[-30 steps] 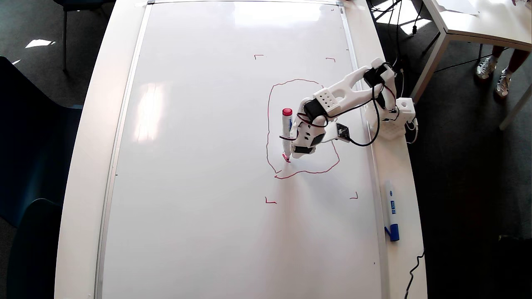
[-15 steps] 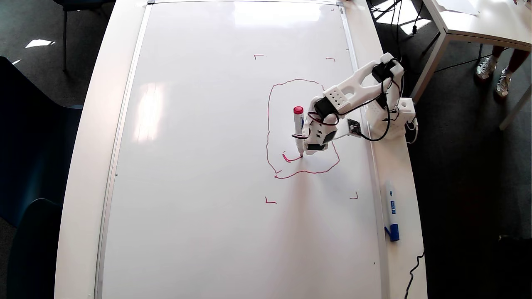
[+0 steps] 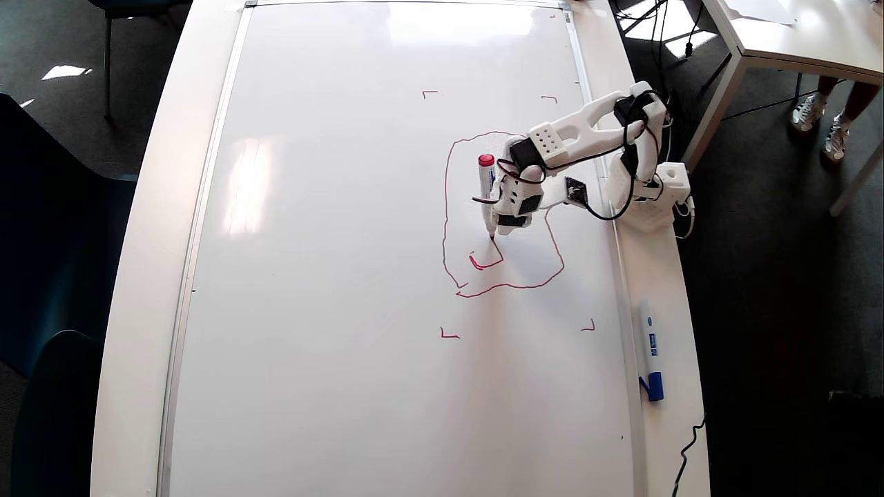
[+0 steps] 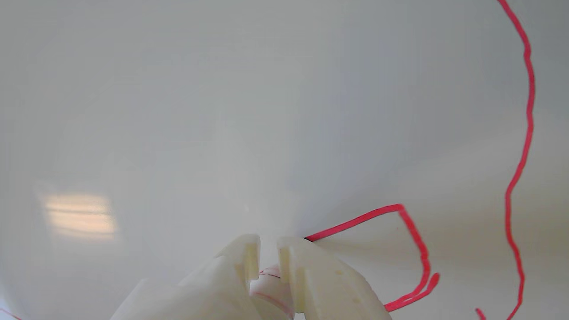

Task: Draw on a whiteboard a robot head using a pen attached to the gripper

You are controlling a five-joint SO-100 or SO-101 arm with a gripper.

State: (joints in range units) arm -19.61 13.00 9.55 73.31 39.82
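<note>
The whiteboard [image 3: 331, 276] fills the table in the overhead view. On it is the robot head [image 3: 447, 207], a wobbly red rounded outline with a small part-drawn square [image 3: 498, 257] inside at its lower left. My gripper [image 3: 498, 203] is shut on the pen [image 3: 485, 190], which leans with its red cap up and its tip touching the board at the top of the square's right side. In the wrist view the gripper [image 4: 268, 255] holds the pen [image 4: 269, 289] between both fingers, and the red square line [image 4: 413, 240] ends at the fingertips, with the outline [image 4: 524, 146] at the right.
Four small red corner marks [image 3: 429, 92] frame the drawing. A white marker with a blue cap [image 3: 650, 348] lies on the table strip right of the board. The arm's base [image 3: 652, 197] stands on that same strip. Another table [image 3: 794, 34] stands at the top right.
The pen drew a short line rightwards along the bottom of the small square, then moved up the view, drawing its right side. The arm swung with it.
</note>
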